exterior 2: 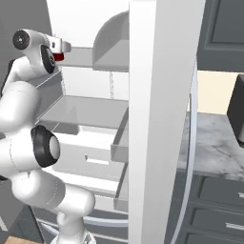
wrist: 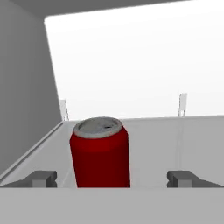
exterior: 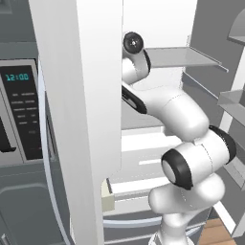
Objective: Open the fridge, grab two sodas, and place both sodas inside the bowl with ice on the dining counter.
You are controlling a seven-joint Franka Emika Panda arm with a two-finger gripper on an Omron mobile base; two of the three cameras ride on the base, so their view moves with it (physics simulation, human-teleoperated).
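Our pincer (wrist: 112,178) hangs released, fingertips (wrist: 43,178) wide apart, and between them, nearer the left one, we see a red soda (wrist: 100,153) standing upright on a grey shelf (wrist: 175,135) inside the open fridge (exterior: 81,119), near its left wall, with the white back wall beyond.

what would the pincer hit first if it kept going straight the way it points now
Most likely the red can, upright on the fridge shelf between the open pincer fingertips, a bit left of centre. Depth is hard to judge.
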